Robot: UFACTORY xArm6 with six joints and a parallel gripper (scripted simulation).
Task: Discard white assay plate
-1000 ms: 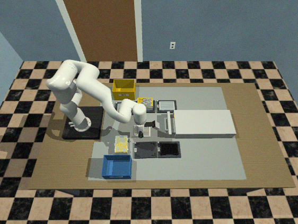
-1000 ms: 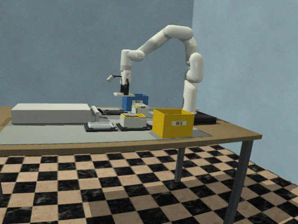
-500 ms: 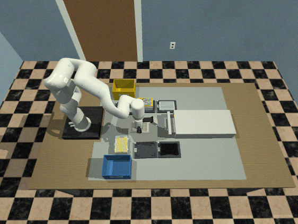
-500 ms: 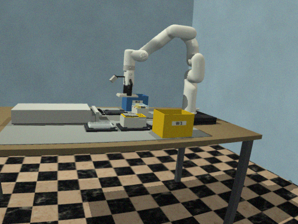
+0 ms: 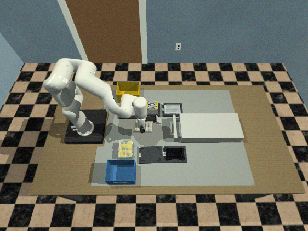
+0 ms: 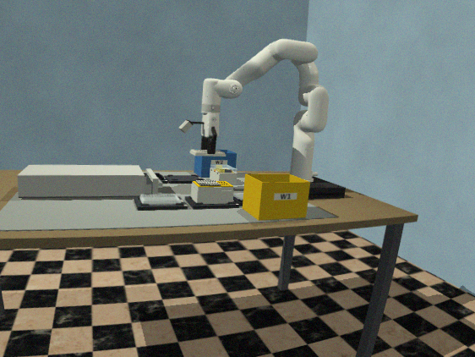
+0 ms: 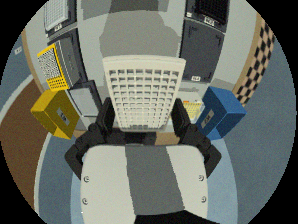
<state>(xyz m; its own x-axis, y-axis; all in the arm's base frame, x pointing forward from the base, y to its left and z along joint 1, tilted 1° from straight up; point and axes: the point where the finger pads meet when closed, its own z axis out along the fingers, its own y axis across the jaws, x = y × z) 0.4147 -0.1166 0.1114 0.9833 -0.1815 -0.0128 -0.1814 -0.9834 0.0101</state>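
Note:
My gripper (image 5: 142,128) is shut on the white 96-well assay plate (image 5: 146,126) and holds it level in the air over the middle of the grey mat. In the wrist view the plate (image 7: 144,91) sits between my two dark fingers. In the side view the plate (image 6: 207,152) hangs well above the bench under my gripper (image 6: 209,145). The yellow waste bin W1 (image 5: 127,91) stands upright at the back left of the mat; it also shows in the side view (image 6: 276,195) and in the wrist view (image 7: 56,112). The empty dark nest (image 5: 150,154) lies at the front.
A blue bin (image 5: 120,171) stands at the front left. A yellow plate (image 5: 125,149) lies behind it. A black plate (image 5: 175,154) sits beside the empty nest. The tip box (image 5: 152,106) and a clear plate (image 5: 172,109) stand at the back. The long grey cooler (image 5: 209,127) is on the right.

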